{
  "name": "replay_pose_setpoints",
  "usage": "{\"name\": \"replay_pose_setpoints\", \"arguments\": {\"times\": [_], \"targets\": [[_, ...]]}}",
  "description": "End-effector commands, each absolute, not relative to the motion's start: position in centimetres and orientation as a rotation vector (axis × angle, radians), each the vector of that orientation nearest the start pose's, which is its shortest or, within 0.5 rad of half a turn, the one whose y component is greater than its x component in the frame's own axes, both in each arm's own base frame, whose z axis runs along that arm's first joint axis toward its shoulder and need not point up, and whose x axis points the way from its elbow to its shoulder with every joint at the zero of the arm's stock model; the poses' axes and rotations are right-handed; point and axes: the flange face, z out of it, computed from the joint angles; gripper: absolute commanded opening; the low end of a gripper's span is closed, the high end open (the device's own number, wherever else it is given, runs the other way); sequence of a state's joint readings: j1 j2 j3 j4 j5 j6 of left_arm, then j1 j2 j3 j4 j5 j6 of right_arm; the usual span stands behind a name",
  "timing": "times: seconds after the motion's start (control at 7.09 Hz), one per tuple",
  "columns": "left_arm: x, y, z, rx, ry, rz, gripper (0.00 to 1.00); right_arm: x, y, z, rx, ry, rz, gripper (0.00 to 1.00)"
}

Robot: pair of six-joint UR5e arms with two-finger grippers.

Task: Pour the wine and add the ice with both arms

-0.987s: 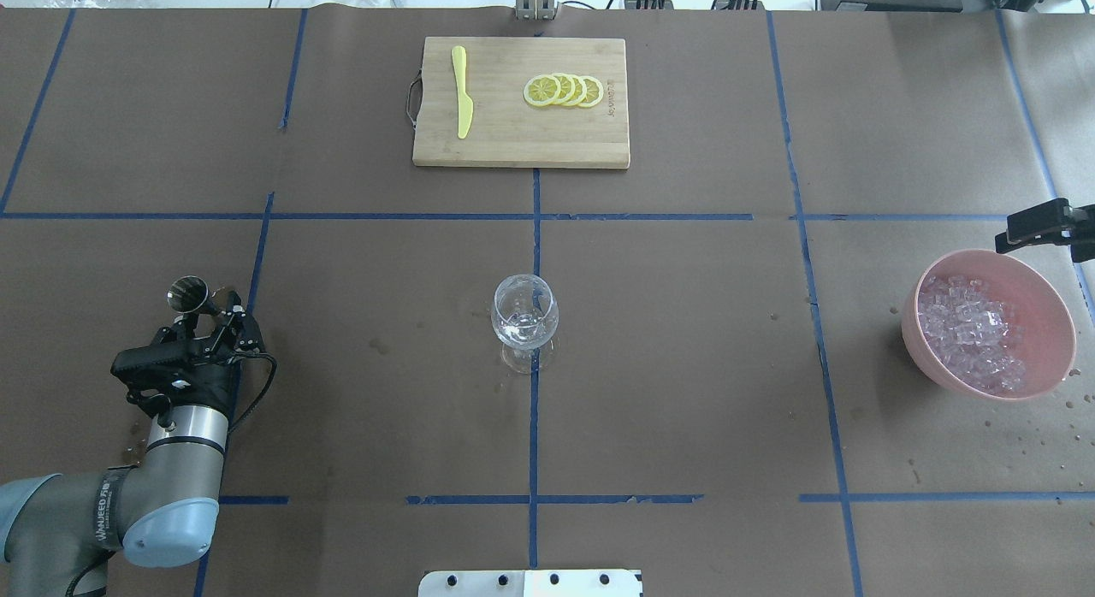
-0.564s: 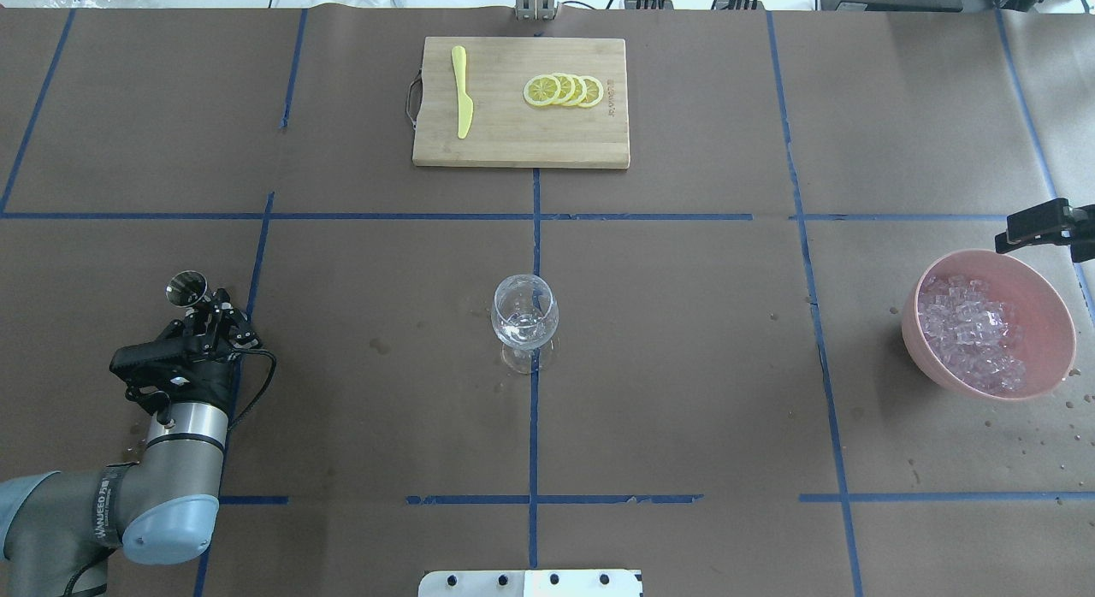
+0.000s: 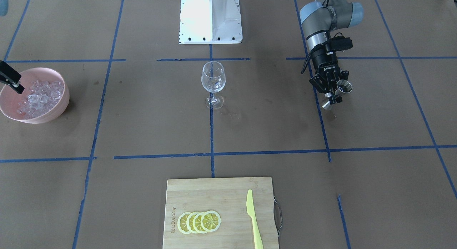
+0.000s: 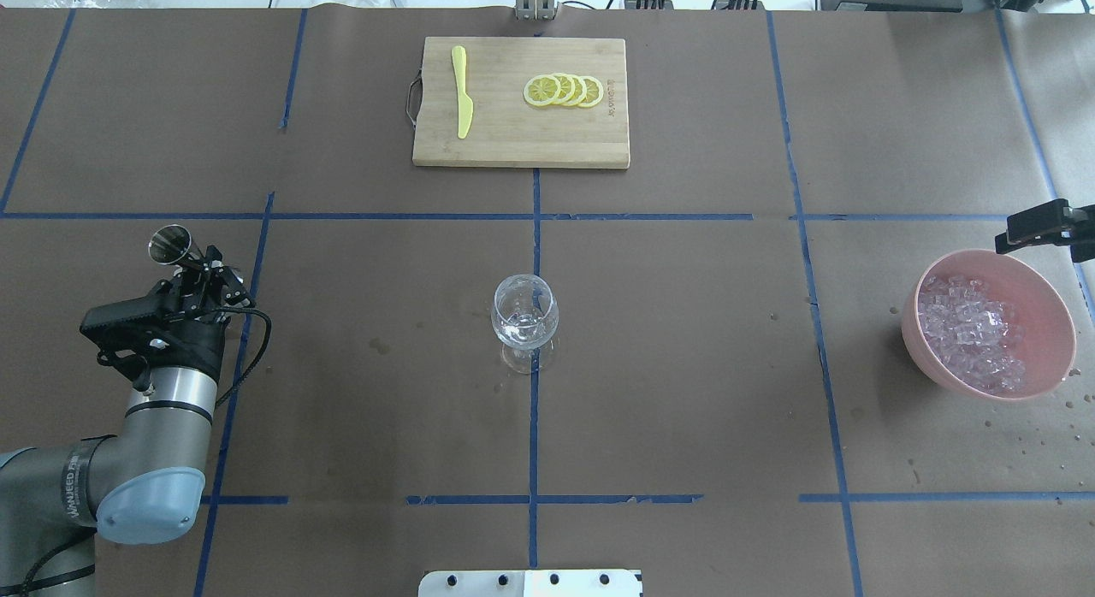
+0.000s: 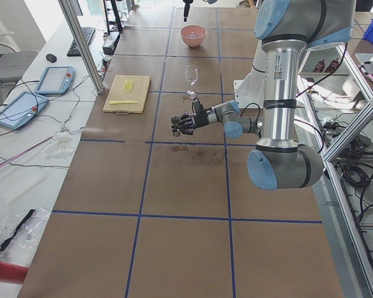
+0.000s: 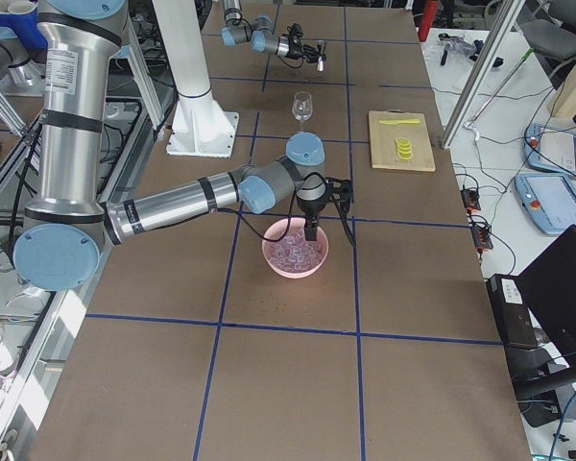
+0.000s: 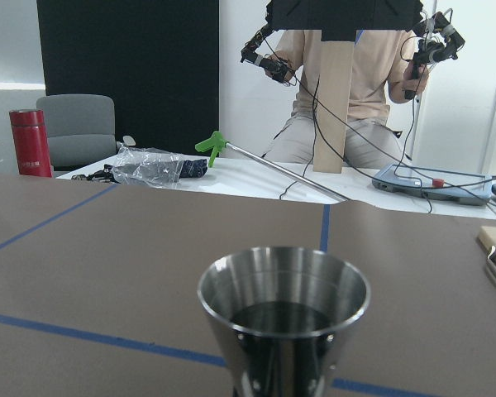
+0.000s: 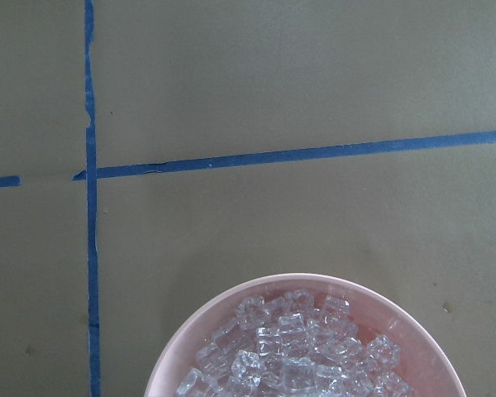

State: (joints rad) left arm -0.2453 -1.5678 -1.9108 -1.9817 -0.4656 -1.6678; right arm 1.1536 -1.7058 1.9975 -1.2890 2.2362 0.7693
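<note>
Found the left gripper (image 4: 198,274) at 9 o'clock from the wine glass (image 4: 524,316), well apart from it, fingers clamped on the waist of a steel jigger (image 4: 169,245); saw that jigger tilted, mouth turned toward 11 o'clock in the overhead view, held clear of the table (image 4: 684,366); could not make out its dark inside from the left wrist view. Saw the wine glass upright at the table's middle on a blue tape line (image 4: 534,426); noted the wine (image 4: 518,328), a small clear measure, low in its bowl. Found the ice (image 4: 971,333) heaped in a pink bowl (image 4: 1064,323) at 3 o'clock from the glass, well apart; saw the right gripper (image 4: 1014,231) over the bowl's rim at 12 o'clock; could not judge its fingers as apart or together. Noted a wooden cutting board (image 4: 522,144) at 12 o'clock from the glass, bearing lemon slices (image 4: 565,91) and a yellow knife (image 4: 463,92).
</note>
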Motion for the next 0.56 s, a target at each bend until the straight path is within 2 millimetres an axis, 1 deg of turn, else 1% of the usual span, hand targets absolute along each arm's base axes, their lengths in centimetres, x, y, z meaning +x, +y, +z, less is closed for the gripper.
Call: {"name": "replay_pose_setpoints", "arguments": {"times": [0.0,0.14,0.28,0.42], "targets": [[40.3,-33.4,36.3,1.144,0.631,-0.663,0.00,-11.5,-43.5,48.2,0.105,-0.855,0.133,1.00],[40.4,-34.5,34.0,1.179,0.595,-0.610,0.00,-11.6,-43.6,48.2,0.105,-0.855,0.130,1.00],[41.7,-35.0,30.4,1.206,0.598,-0.567,0.00,-11.5,-43.6,48.4,0.101,-0.852,0.134,1.00],[42.5,-35.2,27.1,1.227,0.611,-0.541,0.00,-11.6,-43.8,48.6,0.100,-0.852,0.135,1.00]]}}
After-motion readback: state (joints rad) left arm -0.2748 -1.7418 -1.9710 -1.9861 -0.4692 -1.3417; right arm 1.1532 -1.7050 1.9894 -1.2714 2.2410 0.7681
